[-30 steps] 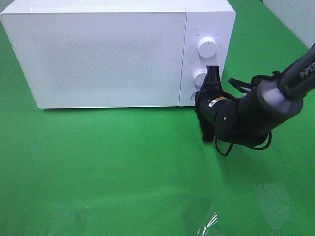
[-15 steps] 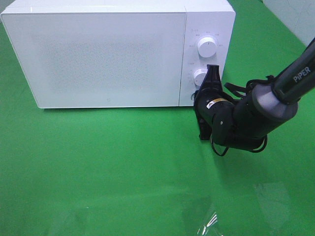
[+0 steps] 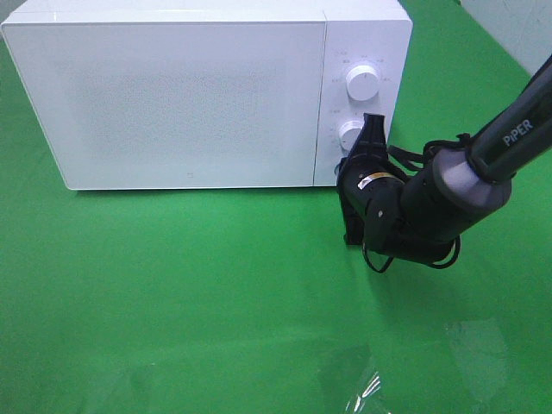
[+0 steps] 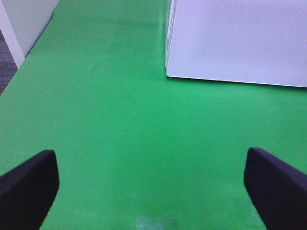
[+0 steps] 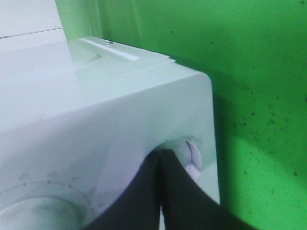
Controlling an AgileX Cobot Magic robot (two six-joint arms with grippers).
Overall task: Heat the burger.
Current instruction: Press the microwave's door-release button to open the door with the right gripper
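Observation:
The burger is out of view. A white microwave (image 3: 190, 95) stands at the back of the green table with its door closed. My right gripper (image 3: 343, 172) is shut, and its tips are at the bottom of the control panel, below the two knobs (image 3: 362, 84). The right wrist view shows the shut fingertips (image 5: 160, 158) right beside a small round button (image 5: 193, 154) near the panel's corner; whether they touch it I cannot tell. In the left wrist view, my left gripper (image 4: 151, 184) is open and empty above bare green cloth, with the microwave's corner (image 4: 169, 72) ahead.
The green cloth (image 3: 198, 293) covers the table in front of the microwave. A faint glassy reflection (image 3: 366, 388) shows near the front edge. A grey floor strip (image 4: 7, 62) marks the table's left side.
The right arm has crept a little to the left, toward the microwave's control panel. Its gripper stays shut. The microwave door has not moved.

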